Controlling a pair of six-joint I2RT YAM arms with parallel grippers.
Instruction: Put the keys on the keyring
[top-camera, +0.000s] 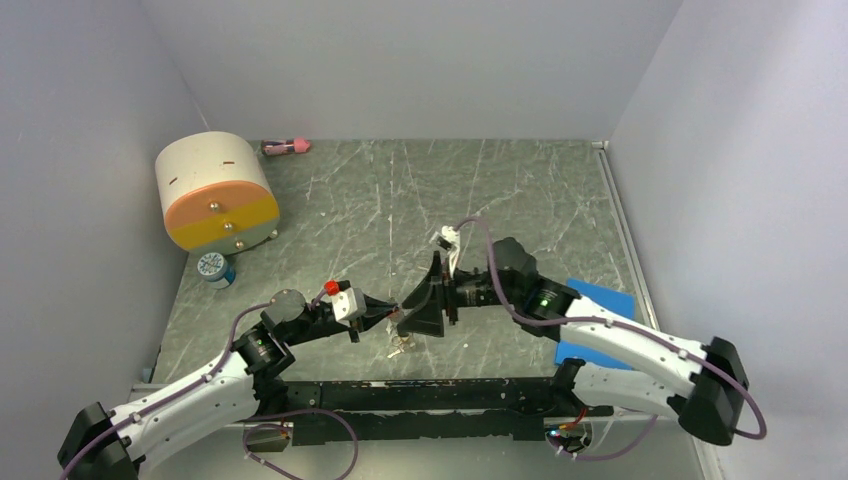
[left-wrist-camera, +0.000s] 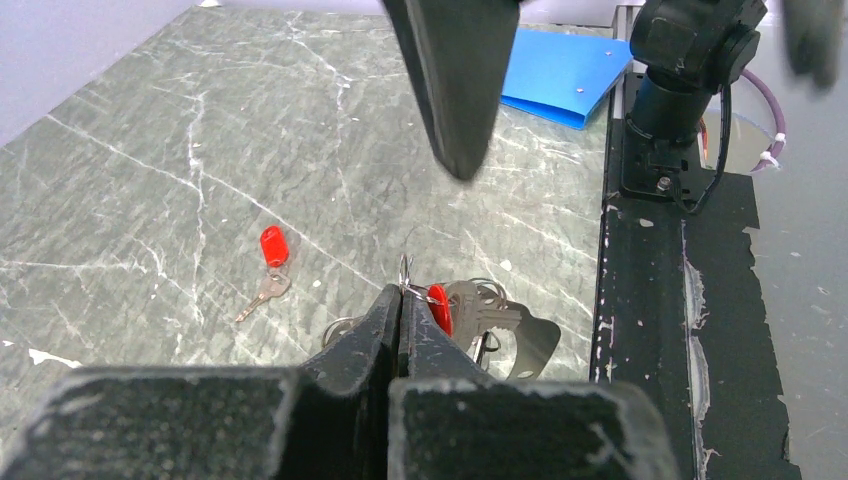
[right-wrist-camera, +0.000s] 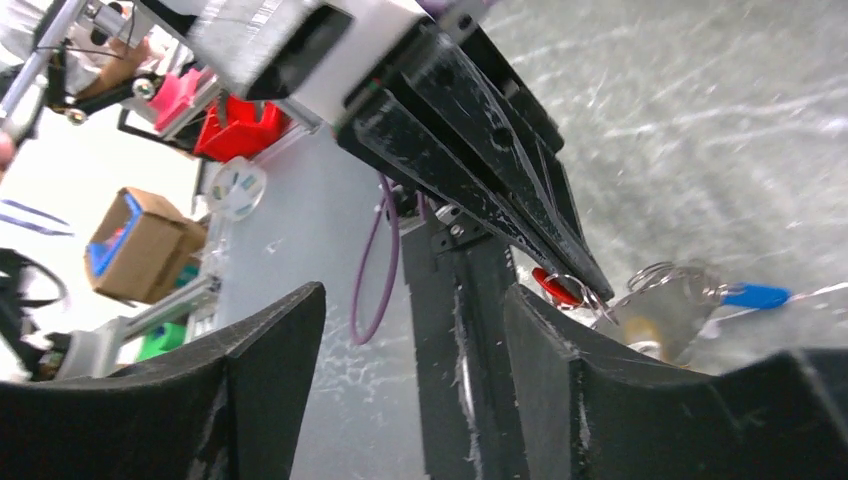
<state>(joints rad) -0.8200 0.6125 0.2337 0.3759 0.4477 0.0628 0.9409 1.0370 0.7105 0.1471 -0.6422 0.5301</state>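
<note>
We see the left gripper (left-wrist-camera: 400, 297) with its jaws pressed fully together on the thin wire of the keyring (left-wrist-camera: 406, 268), gripping it right at the tips. The ring's pale plate (left-wrist-camera: 527, 342) and a red-headed key (left-wrist-camera: 438, 308) threaded on it sit just beyond the jaws. They are over the table (left-wrist-camera: 150, 150), close to its near edge and about midway between left and right. Whether the plate rests on the surface we cannot tell. A loose key (left-wrist-camera: 268, 262), also with a red head, lies flat by itself, apart from the bunch. The right gripper (right-wrist-camera: 412, 295) hovers close to the left one, jaws spread wide and holding nothing.

We judge all of this to be light, stiff and slick: hard metal that will not give, but will skate on the stone and swing from the wire. The coil is probably springy and must be pried apart, so the pinch belongs near its split. The loose key is best taken by its plastic head, broad faces between the jaws, leaving its eye clear for threading
</note>
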